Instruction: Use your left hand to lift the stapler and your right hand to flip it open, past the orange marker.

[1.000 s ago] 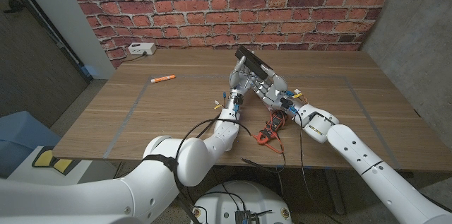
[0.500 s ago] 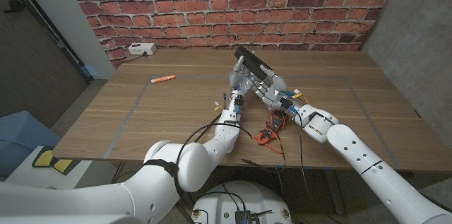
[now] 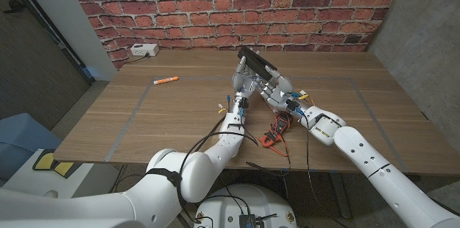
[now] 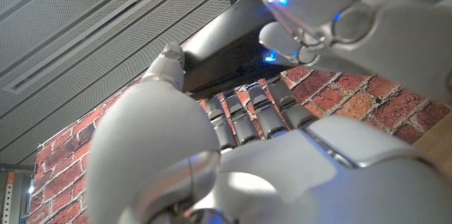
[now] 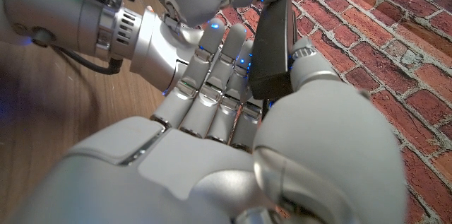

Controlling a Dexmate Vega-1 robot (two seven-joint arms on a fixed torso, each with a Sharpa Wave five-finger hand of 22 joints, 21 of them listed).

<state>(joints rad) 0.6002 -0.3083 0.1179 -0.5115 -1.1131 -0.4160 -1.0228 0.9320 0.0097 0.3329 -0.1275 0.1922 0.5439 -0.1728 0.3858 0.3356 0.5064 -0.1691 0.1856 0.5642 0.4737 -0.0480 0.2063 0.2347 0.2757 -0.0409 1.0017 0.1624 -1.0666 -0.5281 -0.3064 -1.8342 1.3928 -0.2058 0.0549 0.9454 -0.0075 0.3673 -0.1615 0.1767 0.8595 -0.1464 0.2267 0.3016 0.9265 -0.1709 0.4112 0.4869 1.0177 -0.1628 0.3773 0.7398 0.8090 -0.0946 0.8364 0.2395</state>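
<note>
— Where is the stapler [image 3: 256,63] just now?

— Up off the table [image 3: 180,113], black and tilted, past the middle toward the brick wall [image 3: 237,1]. My left hand [image 3: 244,82] supports it from below with the fingers half open under its lower part; my right hand [image 3: 277,90] is pressed in beside it, fingers wrapped on the same stapler.

— How much room have you round it?

— Plenty on my left side: bare wood runs out to the orange marker [image 3: 166,80], which lies well apart near the tape line. On my right the wood is open as far as the table's edge by the grey wall. Behind the stapler a strip of table lies before the bricks, with a white power strip [image 3: 143,50] at the far left corner. Nearer me, a red and black tangle of cables [image 3: 275,131] lies on the table under my right wrist.

— Do the wrist cameras add anything?

— The right wrist view shows the stapler [image 5: 273,44] upright between my right thumb and fingers, with my left hand [image 5: 187,47] behind them. The left wrist view shows its dark bar [image 4: 226,33] across my left fingers [image 4: 236,114], and the right hand [image 4: 339,19] touching it; whether the stapler has hinged open, I cannot tell
</note>
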